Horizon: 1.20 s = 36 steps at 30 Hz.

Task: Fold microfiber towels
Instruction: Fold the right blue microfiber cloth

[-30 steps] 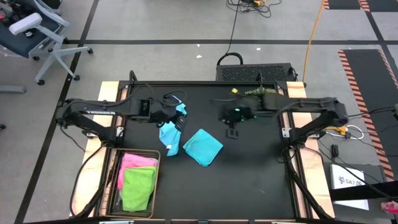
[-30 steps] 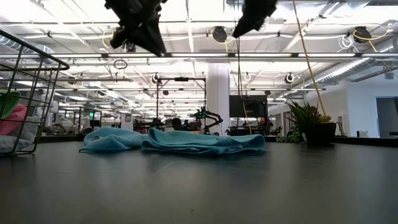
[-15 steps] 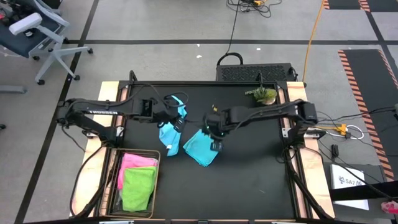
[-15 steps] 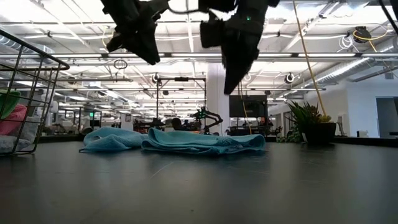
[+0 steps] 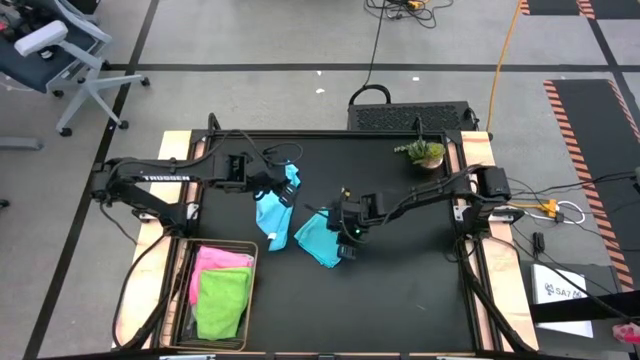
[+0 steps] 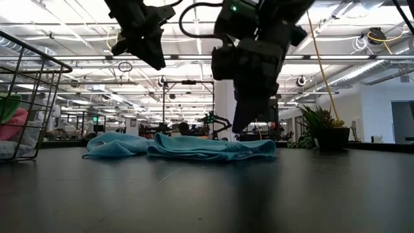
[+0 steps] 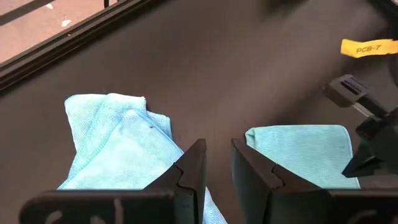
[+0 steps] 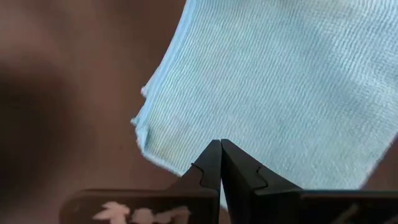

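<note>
While the pink towel [image 5: 222, 259] and green towel [image 5: 222, 302] are kept in the basket [image 5: 183, 290], a teal towel [image 5: 322, 236] is left flat beside it, under the right pincer [image 5: 347, 250], pressed together; a light blue towel [image 5: 274, 213] lies crumpled below the slightly parted, empty left pincer [image 5: 291, 198].

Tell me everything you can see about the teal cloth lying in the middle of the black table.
The teal towel is a soft, finely ribbed cloth, folded into a flat, roughly square pad that sits turned like a diamond on the black table. From table height it is a low, slightly rumpled layer. The crumpled light blue towel lies just beside it. The right gripper, fingers shut, hangs over its edge; contact cannot be told.
</note>
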Tool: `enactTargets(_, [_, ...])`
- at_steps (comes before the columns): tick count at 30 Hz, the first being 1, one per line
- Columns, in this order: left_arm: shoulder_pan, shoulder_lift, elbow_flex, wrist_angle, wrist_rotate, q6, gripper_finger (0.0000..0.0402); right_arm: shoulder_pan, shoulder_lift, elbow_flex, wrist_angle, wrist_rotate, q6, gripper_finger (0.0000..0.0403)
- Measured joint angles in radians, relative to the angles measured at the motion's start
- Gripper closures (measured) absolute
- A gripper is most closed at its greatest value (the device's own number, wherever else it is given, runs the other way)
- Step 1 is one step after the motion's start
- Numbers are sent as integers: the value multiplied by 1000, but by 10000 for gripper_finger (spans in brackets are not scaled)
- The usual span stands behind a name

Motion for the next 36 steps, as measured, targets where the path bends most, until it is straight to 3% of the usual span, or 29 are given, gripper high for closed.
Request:
enactTargets(6, [0, 0, 0, -1, 1, -5, 330, -10, 0, -121, 191, 9, 58, 403])
enactTargets(10, [0, 0, 0, -2, 2, -5, 330, -10, -1, -177, 201, 30, 75, 403])
enactTargets(20, [0, 1, 0, -2, 43, -19, 330, 23, -26, -213, -15, -58, -54, 403])
enactTargets(27, [-1, 23, 1, 9, 53, -30, 330, 28, -146, -223, -193, -42, -214, 403])
enactTargets(31, [-13, 48, 1, 45, 61, -43, 330, 25, -255, -218, -165, -16, -147, 403])
enactTargets(36, [-62, 128, 1, 127, 84, -75, 330, 30, -395, -219, -145, 96, -21, 403])
